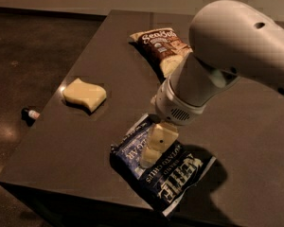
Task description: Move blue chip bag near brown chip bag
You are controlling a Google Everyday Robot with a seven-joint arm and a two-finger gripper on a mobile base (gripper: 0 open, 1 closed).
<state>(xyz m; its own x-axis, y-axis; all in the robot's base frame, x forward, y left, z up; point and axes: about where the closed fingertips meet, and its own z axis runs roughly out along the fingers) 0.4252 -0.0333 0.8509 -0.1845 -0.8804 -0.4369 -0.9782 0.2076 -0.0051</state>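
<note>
Camera view: hand (pixel 153 156) on blue chip bag (pixel 177 178); brown chip bag (pixel 160 42) apart.

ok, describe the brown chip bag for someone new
On the dark table, look toward the far edge. The brown chip bag lies there: brown top, white cursive lettering, cream bottom, unlike the navy blue chip bag under the gripper at the near edge.
</note>
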